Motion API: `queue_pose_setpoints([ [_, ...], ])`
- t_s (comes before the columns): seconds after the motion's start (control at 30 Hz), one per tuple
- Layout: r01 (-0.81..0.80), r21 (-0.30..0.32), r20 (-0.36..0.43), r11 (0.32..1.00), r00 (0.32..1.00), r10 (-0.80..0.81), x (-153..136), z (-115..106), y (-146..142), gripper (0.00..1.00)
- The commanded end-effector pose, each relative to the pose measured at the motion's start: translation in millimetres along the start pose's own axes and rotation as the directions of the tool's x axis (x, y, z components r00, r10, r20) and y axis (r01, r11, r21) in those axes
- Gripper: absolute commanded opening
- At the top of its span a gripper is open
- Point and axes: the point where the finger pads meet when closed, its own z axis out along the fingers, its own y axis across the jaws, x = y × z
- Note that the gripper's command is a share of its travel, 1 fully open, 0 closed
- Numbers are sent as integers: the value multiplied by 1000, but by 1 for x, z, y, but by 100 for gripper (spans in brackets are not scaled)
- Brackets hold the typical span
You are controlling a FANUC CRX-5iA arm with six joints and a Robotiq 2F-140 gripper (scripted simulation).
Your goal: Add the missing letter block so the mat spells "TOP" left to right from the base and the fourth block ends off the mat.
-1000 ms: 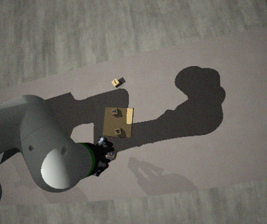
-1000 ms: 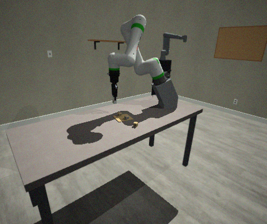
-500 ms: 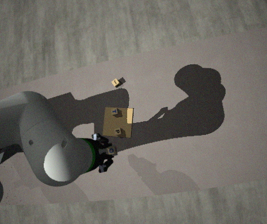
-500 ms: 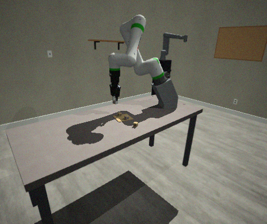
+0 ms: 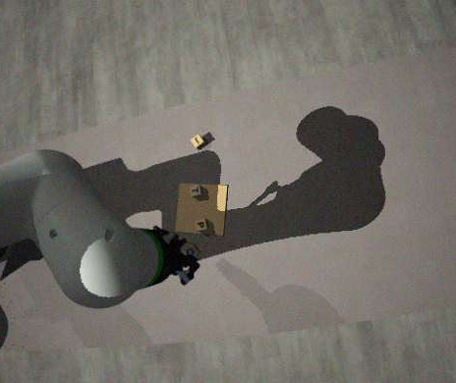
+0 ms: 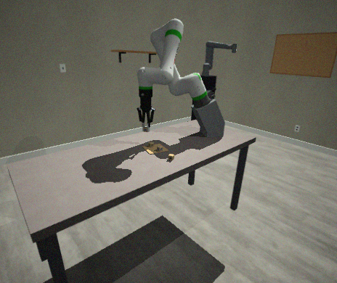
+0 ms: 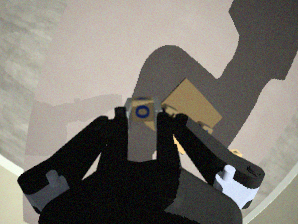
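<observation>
Top view. Tan mat near the middle of the table, carrying the T block at the far end and the P block at the near end, with an open slot between them. Row axis running up and down the picture. Gripper just past the P end of that row, off the mat's lower edge, clamped on the O block. Slot therefore lying straight ahead along the row line, beyond P, so probably calling for travel over P rather than around it. Fourth block off the mat, well apart beyond the T end.

Exterior view. Gripper pointing straight down, high above the table, the O block pinched at its tips. Mat below and a little to the right, its two blocks too small to read. Fourth block beside the mat on the table.

Wrist view. O block squeezed between the fingers, blue ring face showing. Mat ahead and to the right, partly hidden behind the claw, well below; T and P hidden.
</observation>
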Motion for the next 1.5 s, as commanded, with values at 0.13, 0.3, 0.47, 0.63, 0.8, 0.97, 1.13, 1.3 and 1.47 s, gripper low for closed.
queue_pose_setpoints([
  [0.13,228,-13,3,974,974,-228,-4,0,5,16],
  [0.3,382,-13,5,924,924,-382,-7,0,9,16],
  [0.47,519,-13,7,855,855,-519,-9,0,12,16],
  [0.63,644,-12,8,765,765,-643,-12,0,16,16],
  [0.8,744,-11,10,668,668,-744,-14,-1,19,16],
  [0.97,832,-9,11,554,554,-832,-17,-1,22,16],
  [1.13,907,-7,13,421,422,-907,-19,-1,26,16],
  [1.3,941,-6,13,337,337,-941,-21,-1,28,16],
  [1.47,989,-4,14,150,150,-989,-24,-1,32,16],
])
